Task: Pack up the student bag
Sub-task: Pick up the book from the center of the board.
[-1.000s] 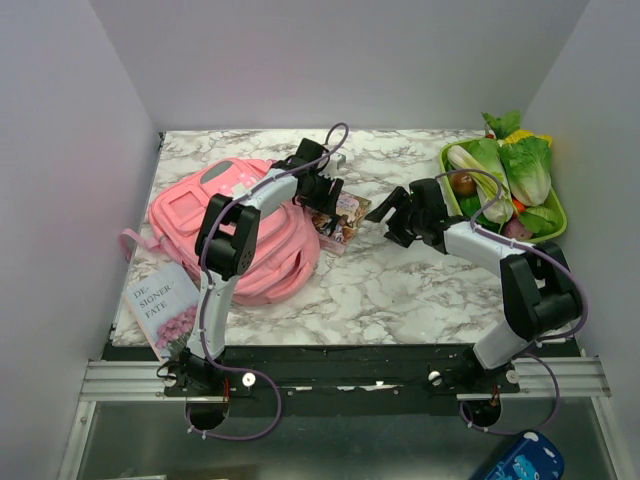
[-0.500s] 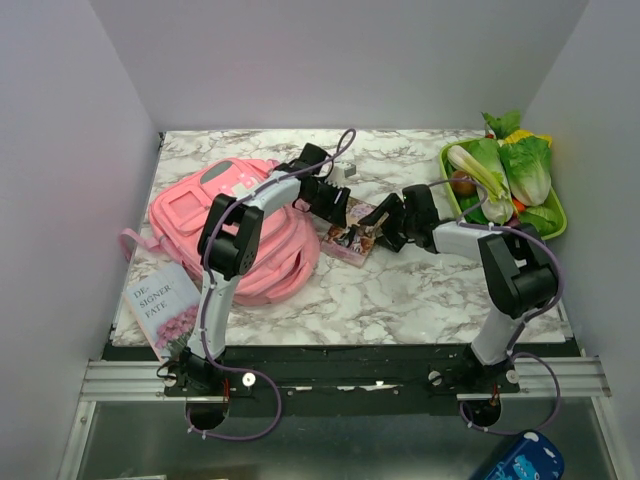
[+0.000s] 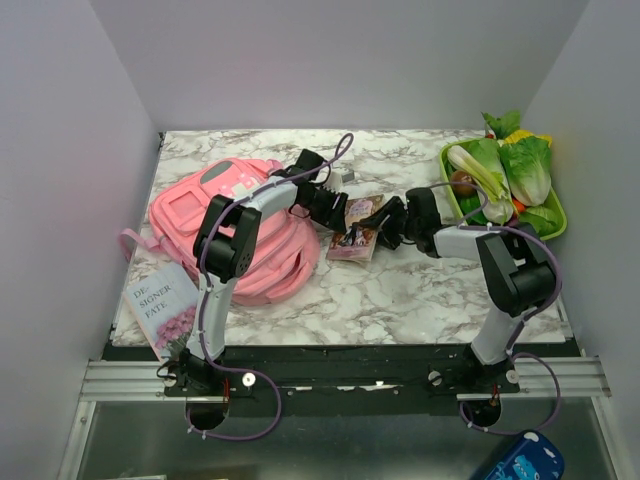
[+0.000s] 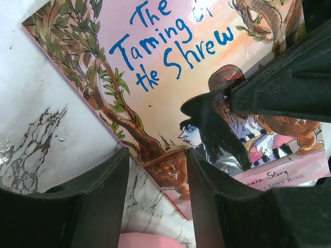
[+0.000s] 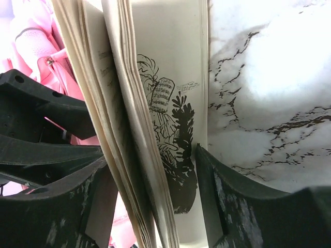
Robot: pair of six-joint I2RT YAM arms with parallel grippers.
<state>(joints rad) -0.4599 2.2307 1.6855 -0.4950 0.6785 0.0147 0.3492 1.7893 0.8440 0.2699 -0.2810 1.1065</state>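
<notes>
The student bag (image 3: pixel 235 225), big, pink and soft, lies at the left of the table. A thin book, "The Taming of the Shrew" (image 3: pixel 357 228), lies just right of it, between both grippers. My left gripper (image 3: pixel 328 208) is open over the book's near corner (image 4: pixel 170 170). Its cover fills the left wrist view, and the bag's pink fabric (image 4: pixel 150 242) shows at the bottom edge. My right gripper (image 3: pixel 392 228) is open, and the book's fanned pages (image 5: pixel 139 155) stand between its fingers (image 5: pixel 227 206). The left gripper shows black behind them (image 5: pixel 41 129).
A second book, "Designer Fate" (image 3: pixel 160 298), lies at the front left corner by the bag's strap. A green tray (image 3: pixel 556 226) with lettuce and other vegetables stands at the back right. Marble tabletop (image 3: pixel 400 290) is in front of the book.
The book has slid and turned away from the bag towards the right. My right gripper has moved down over the book's edge. My left gripper has moved towards the front of the table.
</notes>
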